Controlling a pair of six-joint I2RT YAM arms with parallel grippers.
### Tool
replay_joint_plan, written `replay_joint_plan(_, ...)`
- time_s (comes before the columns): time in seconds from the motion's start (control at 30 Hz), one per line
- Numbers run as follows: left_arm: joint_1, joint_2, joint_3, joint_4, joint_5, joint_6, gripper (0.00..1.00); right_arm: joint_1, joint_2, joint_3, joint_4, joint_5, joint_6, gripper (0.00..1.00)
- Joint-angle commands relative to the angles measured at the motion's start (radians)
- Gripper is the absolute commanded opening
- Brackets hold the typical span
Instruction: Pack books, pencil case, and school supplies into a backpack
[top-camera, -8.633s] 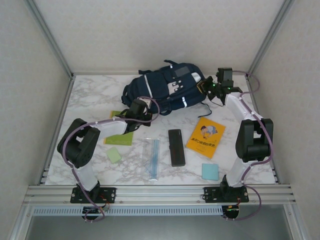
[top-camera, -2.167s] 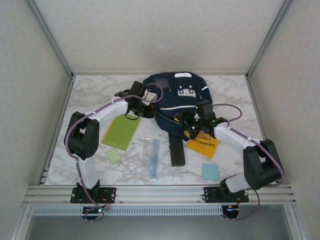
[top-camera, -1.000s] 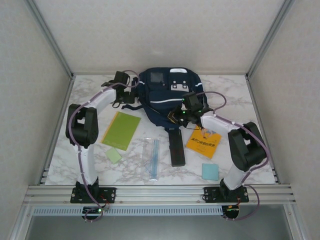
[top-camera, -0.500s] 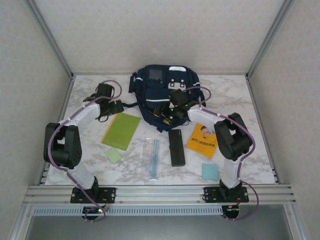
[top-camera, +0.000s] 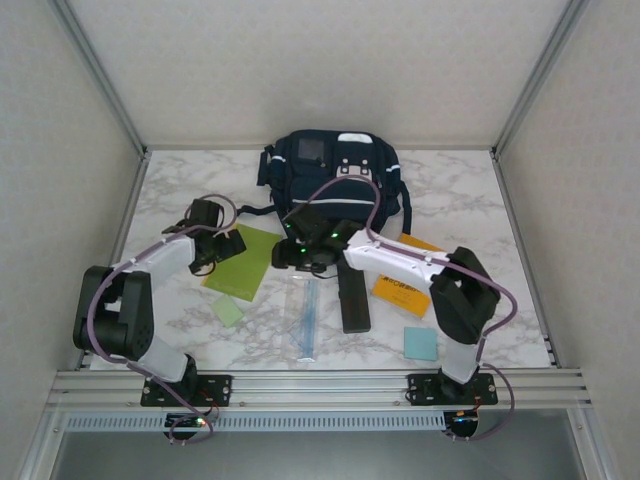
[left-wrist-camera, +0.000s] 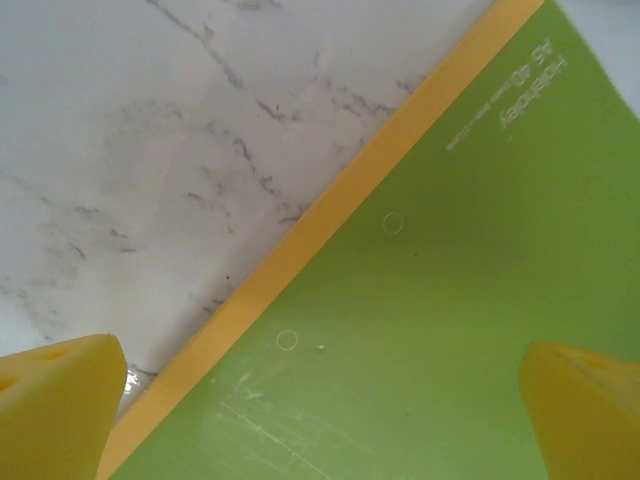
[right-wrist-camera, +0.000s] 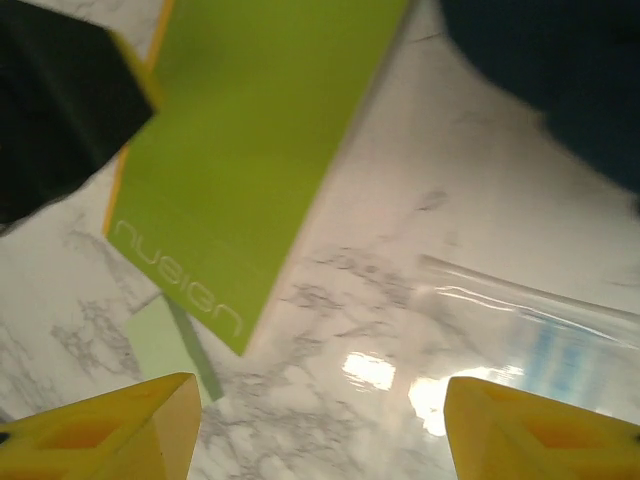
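Observation:
The navy backpack (top-camera: 335, 180) lies at the back centre of the table. In front of it, to the left, lies the lime-green book (top-camera: 245, 262) (left-wrist-camera: 450, 300) (right-wrist-camera: 250, 160). My left gripper (top-camera: 226, 247) (left-wrist-camera: 320, 400) hovers open just over that book's spine edge, holding nothing. My right gripper (top-camera: 292, 256) (right-wrist-camera: 320, 430) is open over bare marble between the green book and the clear ruler (top-camera: 305, 315) (right-wrist-camera: 540, 330). The black pencil case (top-camera: 351, 295) lies right of the ruler. My right arm partly covers the orange-yellow book (top-camera: 403, 290).
A pale green pad (top-camera: 228, 310) (right-wrist-camera: 165, 345) sits below the green book and a light blue pad (top-camera: 421, 343) near the front right. Metal frame posts and white walls enclose the marble table (top-camera: 180, 195). The two grippers are close together.
My right gripper has let go of the backpack's lower edge, opened, and swung left and nearer over the table. My left gripper has moved down from the backpack's left side to the green book.

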Motion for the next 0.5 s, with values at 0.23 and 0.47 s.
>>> replay_joint_plan(0.23,-0.005,-0.019,-0.097,0.032,0.097,-0.046,0.87,0.022,0.238,0.096,0.177,0.046,0.113,0.58)
replay_joint_plan(0.47,-0.010,-0.022,-0.154,0.052,0.168,-0.066,0.69,0.019,0.359,0.185,0.178,0.062,0.126,0.54)
